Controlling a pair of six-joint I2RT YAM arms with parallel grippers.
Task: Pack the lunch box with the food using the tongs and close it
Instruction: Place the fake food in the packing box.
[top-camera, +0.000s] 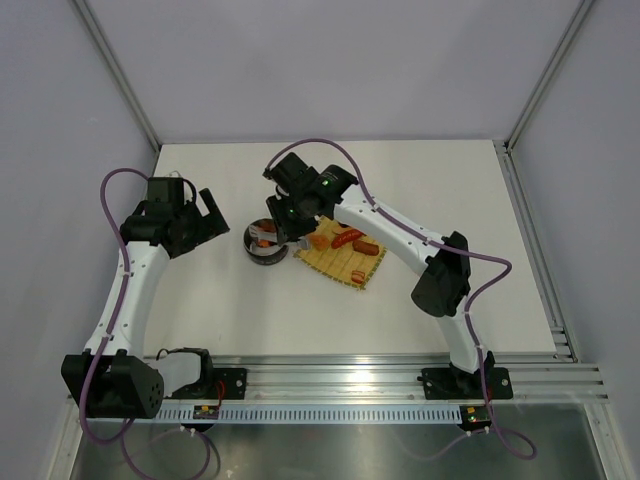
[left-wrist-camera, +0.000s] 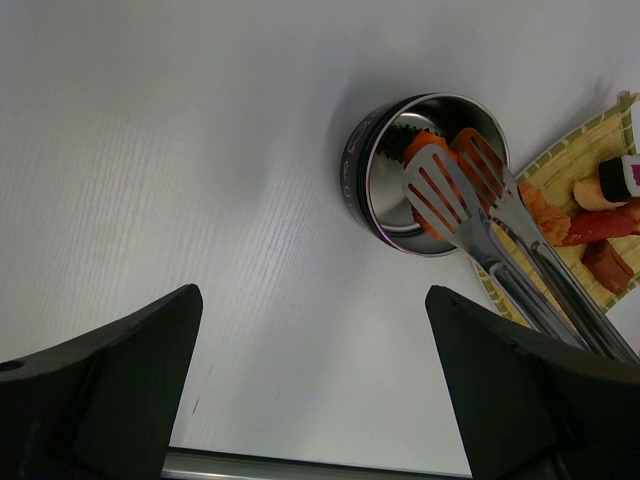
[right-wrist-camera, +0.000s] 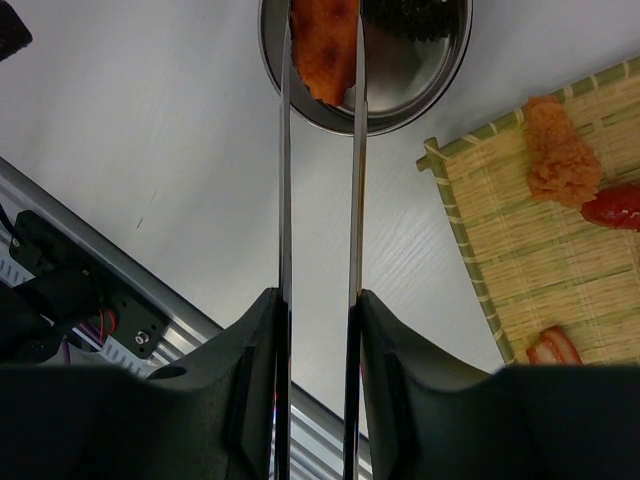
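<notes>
Right gripper (right-wrist-camera: 318, 300): narrow, clamped on the tongs (right-wrist-camera: 285, 200), which run straight ahead of its jaws.
Orange piece (right-wrist-camera: 325, 45): pinched at the tong tips — just over the lunch box (right-wrist-camera: 420, 85).
Left gripper (left-wrist-camera: 312, 300): wide, empty.
Release: lower first, then ease slowly.

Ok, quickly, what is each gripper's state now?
Left gripper: open, holding nothing.
Right gripper: closed on the slim silver metal tongs, which pinch an orange food piece.
</notes>
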